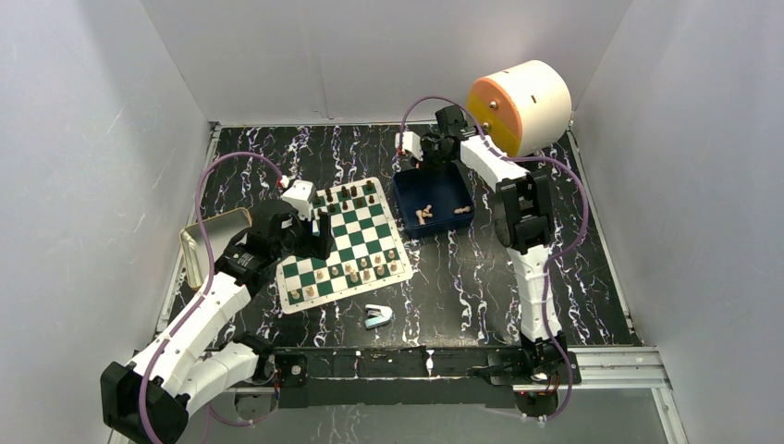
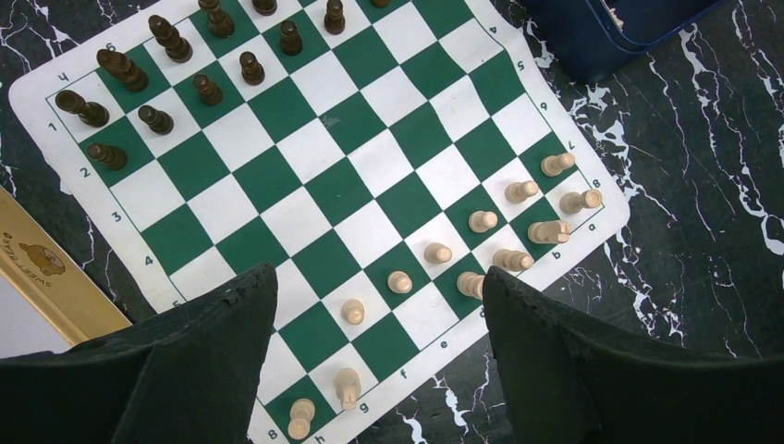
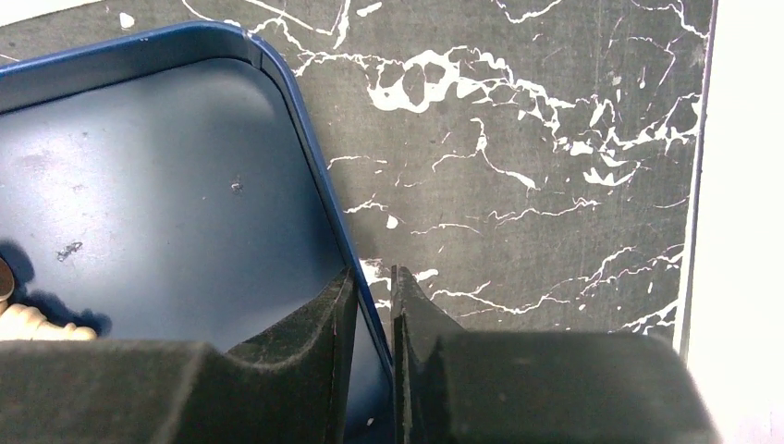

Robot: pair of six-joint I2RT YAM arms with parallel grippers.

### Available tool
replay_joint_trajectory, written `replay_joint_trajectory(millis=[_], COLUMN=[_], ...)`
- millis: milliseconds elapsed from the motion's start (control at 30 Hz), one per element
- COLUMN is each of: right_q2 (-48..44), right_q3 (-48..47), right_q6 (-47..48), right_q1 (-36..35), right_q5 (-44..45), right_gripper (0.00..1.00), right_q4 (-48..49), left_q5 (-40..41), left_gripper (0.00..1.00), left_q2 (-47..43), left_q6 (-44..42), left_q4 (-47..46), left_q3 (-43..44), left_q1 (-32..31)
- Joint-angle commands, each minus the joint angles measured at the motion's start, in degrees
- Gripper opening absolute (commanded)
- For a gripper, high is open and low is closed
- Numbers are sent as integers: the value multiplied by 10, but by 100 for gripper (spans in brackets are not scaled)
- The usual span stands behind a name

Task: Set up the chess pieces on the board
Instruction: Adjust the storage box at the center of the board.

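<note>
The green and white board lies left of centre. Dark chess pieces stand along its far side and light tan ones along its near side. My left gripper hovers open over the board's near left part, with nothing between its fingers. The dark blue tray sits right of the board and holds a few loose light pieces. My right gripper is at the tray's far corner. Its narrow jaws pinch the tray's rim, one finger inside and one outside. A tan piece shows at the tray's lower left.
A light-blue stapler-like object lies on the black marbled table in front of the board. A gold-rimmed tray leans at the left wall. A cream and orange cylinder stands at the back right. White walls enclose the table.
</note>
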State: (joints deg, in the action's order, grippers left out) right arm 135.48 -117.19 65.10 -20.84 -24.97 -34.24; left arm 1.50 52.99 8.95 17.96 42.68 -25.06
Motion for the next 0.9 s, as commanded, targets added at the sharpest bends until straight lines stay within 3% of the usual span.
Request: replay_joint_trajectory(millis=[0, 867], right_q2=[-35, -123], right_q3=[17, 134], right_q6=[14, -70], right_q1=[10, 45], right_q5=[10, 79], right_gripper=[25, 4], right_q4=[7, 44], left_q5=[10, 4], left_gripper=[78, 78], left_q2=[-6, -12], left_q6=[-7, -7], left_q4=[-11, -14], left_q3=[-4, -5], left_q1=[2, 2])
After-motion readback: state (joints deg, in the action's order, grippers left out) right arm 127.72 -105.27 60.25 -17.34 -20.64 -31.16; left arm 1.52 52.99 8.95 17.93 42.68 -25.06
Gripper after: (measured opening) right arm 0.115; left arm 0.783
